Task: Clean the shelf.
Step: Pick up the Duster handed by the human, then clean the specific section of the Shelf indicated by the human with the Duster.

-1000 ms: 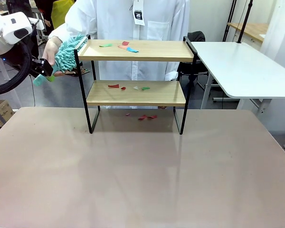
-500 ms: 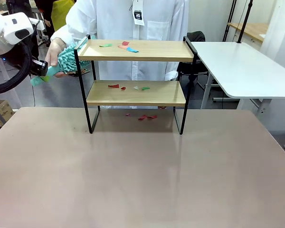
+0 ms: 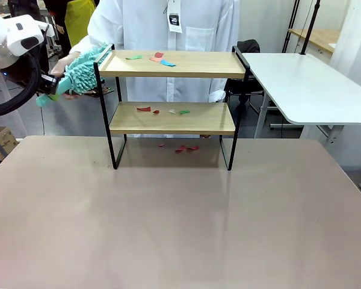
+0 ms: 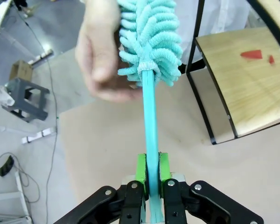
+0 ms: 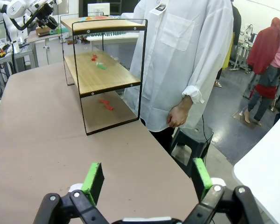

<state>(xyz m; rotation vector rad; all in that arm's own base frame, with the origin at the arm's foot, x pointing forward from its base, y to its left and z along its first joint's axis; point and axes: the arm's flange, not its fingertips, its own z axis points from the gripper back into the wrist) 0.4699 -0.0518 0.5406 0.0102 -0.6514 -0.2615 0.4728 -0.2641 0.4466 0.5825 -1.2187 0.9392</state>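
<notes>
On the shelf [image 3: 210, 63] lie paper scraps [image 3: 167, 62]; left claw [image 4: 151, 169] grips the duster [image 4: 149, 32], right claw [image 5: 147, 179] gapes.

I count one shelf [image 3: 171, 129] with two wooden boards, and one teal duster [image 4: 149, 28]. Paper scraps [image 3: 167, 62] — four on the top board [image 3: 210, 64], four on the lower board [image 3: 210, 120], and about three on the table [image 3: 168, 229] beneath (the tiniest bits are hard to tell apart). Two grippers are mine: my left gripper [image 4: 149, 170] and my right gripper [image 5: 147, 179]. One person [image 3: 168, 30] stands across — two hands, one hand [image 4: 100, 60] and the other hand [image 5: 178, 114].
</notes>
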